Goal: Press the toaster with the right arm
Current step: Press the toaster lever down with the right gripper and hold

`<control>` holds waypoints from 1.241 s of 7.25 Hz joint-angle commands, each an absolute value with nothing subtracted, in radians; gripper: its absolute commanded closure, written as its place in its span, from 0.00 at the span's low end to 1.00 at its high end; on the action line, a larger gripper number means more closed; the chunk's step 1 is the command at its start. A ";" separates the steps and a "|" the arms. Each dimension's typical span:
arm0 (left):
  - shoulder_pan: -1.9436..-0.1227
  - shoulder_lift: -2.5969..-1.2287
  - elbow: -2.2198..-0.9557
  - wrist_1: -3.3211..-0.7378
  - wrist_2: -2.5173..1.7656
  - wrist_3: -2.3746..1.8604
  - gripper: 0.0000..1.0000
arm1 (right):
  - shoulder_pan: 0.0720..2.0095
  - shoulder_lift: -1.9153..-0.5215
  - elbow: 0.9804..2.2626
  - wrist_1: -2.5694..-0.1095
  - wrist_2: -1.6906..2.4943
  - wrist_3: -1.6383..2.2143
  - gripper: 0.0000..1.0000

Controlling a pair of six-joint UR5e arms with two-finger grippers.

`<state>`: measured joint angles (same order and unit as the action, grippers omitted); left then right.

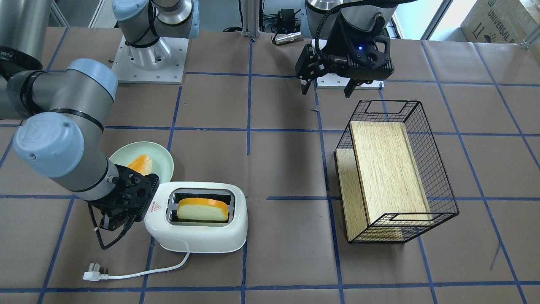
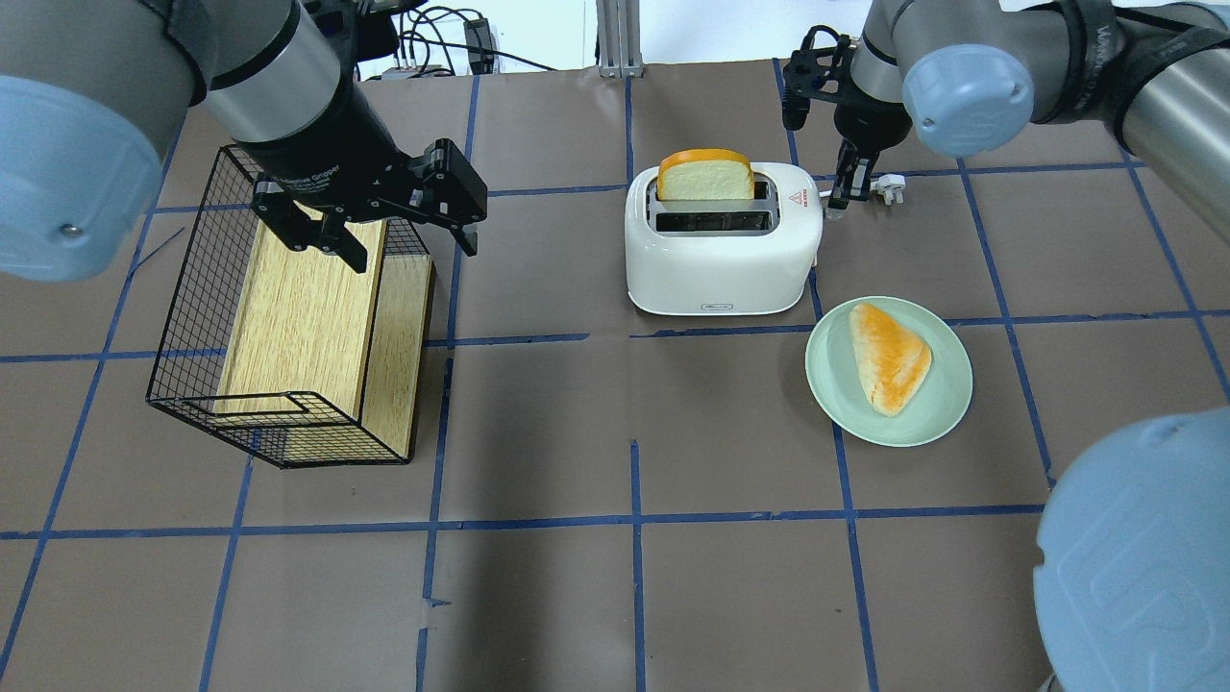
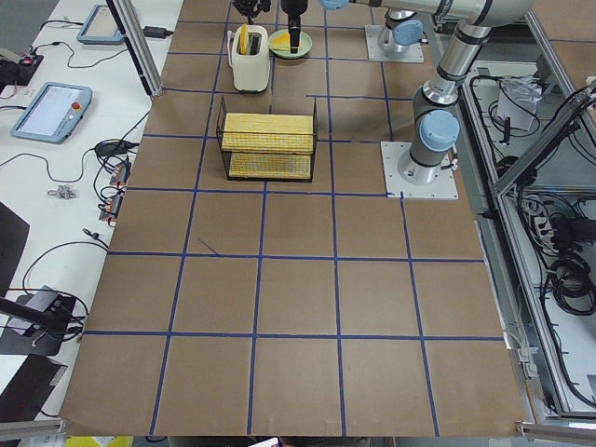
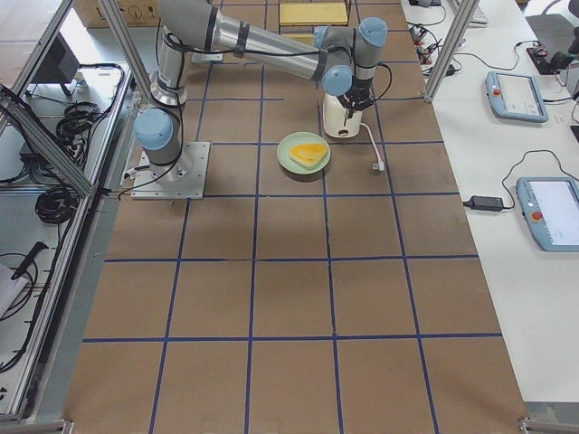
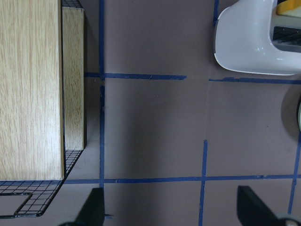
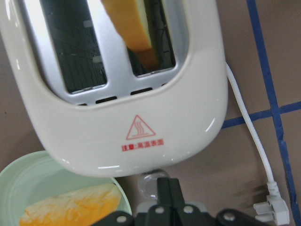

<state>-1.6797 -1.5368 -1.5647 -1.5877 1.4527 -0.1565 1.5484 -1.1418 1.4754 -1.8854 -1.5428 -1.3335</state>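
Observation:
The white toaster point(image 1: 198, 236) stands on the table with a bread slice point(image 1: 202, 209) upright in one slot; it also shows in the overhead view point(image 2: 721, 259). My right gripper point(image 1: 116, 221) is shut and empty, hanging at the toaster's end with the red warning triangle. In the right wrist view the closed fingertips point(image 6: 167, 188) sit right over the lever knob point(image 6: 146, 184) below the toaster point(image 6: 141, 108); I cannot tell if they touch. My left gripper point(image 2: 408, 245) is open and empty, above the wire basket's edge.
A pale green plate point(image 2: 836, 404) with a bread piece point(image 2: 889, 356) lies beside the toaster. The toaster's cord ends in a plug point(image 1: 95, 276) on the table. A black wire basket point(image 1: 396, 169) with wooden boards stands upright under the left arm.

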 commanded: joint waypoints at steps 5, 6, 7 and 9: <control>-1.680 -1.537 -1.565 -1.588 1.453 -0.156 0.00 | 1.548 -1.123 1.509 -1.888 -1.543 -1.333 0.90; -1.680 -1.537 -1.565 -1.588 1.453 -0.156 0.00 | 1.548 -1.114 1.509 -1.888 -1.545 -1.333 0.90; -1.680 -1.537 -1.565 -1.588 1.453 -0.156 0.00 | 1.546 -1.108 1.511 -1.888 -1.545 -1.333 0.90; -1.680 -1.537 -1.565 -1.588 1.453 -0.156 0.00 | 1.542 -1.098 1.514 -1.890 -1.543 -1.335 0.90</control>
<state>-1.6797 -1.5370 -1.5646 -1.5877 1.4527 -0.1565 1.5440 -1.1039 1.5116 -1.8893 -1.5444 -1.3340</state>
